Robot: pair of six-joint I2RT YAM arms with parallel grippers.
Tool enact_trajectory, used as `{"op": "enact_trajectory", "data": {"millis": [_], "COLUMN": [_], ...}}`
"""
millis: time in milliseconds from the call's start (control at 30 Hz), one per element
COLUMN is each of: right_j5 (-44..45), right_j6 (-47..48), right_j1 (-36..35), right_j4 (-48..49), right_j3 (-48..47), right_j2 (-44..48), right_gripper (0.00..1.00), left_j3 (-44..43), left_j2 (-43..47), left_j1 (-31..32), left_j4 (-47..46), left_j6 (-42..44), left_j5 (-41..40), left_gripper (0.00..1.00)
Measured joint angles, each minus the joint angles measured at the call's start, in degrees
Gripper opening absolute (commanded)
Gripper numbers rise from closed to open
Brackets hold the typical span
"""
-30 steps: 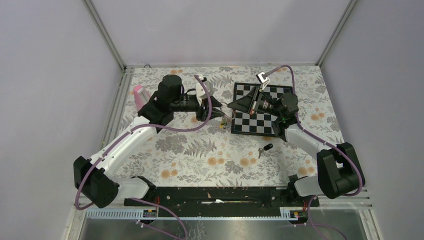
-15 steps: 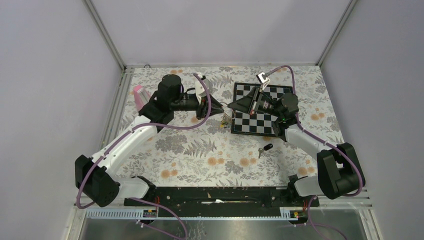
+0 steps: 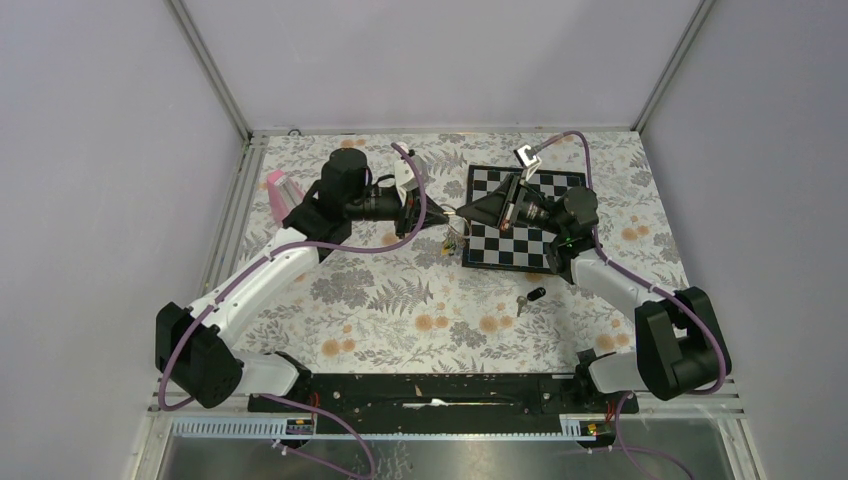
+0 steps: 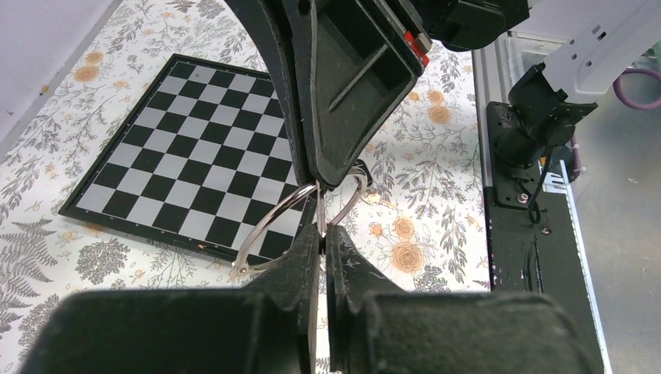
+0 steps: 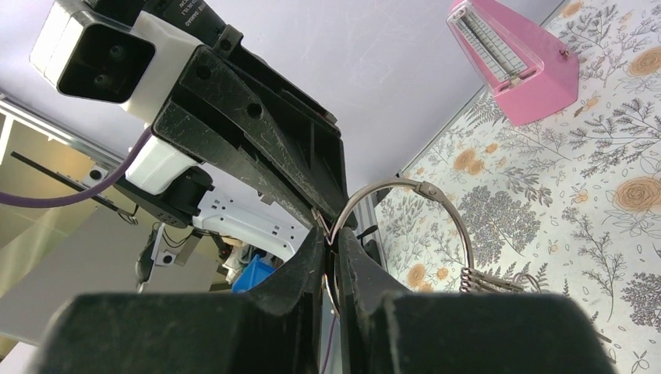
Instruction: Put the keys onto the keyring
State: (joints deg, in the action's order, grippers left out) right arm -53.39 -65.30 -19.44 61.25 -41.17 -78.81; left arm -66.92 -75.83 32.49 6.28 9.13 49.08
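Early days. Got the keyring [image 5: 423, 188] pinched midair by left fingers [image 4: 302, 269] and right fingers [image 5: 305, 269], over the chessboard's [image 3: 490, 250] left edge. Yet to thread the black-headed key [image 3: 533, 295] lying on the surface [image 3: 400, 300], nearer.

The keyring [image 3: 452, 232], thin silver wire rings with small coloured tags dangling below, hangs in the air beside the chessboard's [image 3: 510, 250] left edge, while a black-headed key [image 3: 531, 297] lies flat on the floral tabletop [image 3: 400, 300], well apart
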Motion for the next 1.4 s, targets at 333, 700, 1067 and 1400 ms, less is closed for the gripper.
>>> {"op": "enact_trajectory", "data": {"millis": [333,700,1067,1400], "right_j5": [0.0,-2.1,-6.3,-5.9], "right_j6": [5.4,27.6,57.7,78.4], "right_j1": [0.0,1.6,2.5,2.5], "right_j4": [-2.1,-24.9,-53.0,-70.0], "right_j3": [0.7,-0.8,-8.5,-9.2], "right_j2": [1.8,10.2,15.7,16.2], "right_gripper": [0.11,0.71,0.78,0.81], "left_j3": [0.0,-5.2,-12.3,-15.1], "left_j2": [0.0,0.0,0.0,-0.2], "left_j1": [-0.1,-0.2,2.2,6.2], "left_j4": [0.2,13.4,33.7,41.5], "left_j6": [-1.1,4.2,17.1,21.9], "left_j5": [0.2,0.2,-2.6,-8.9], "left_gripper": [0.00,0.00,0.00,0.00]}}
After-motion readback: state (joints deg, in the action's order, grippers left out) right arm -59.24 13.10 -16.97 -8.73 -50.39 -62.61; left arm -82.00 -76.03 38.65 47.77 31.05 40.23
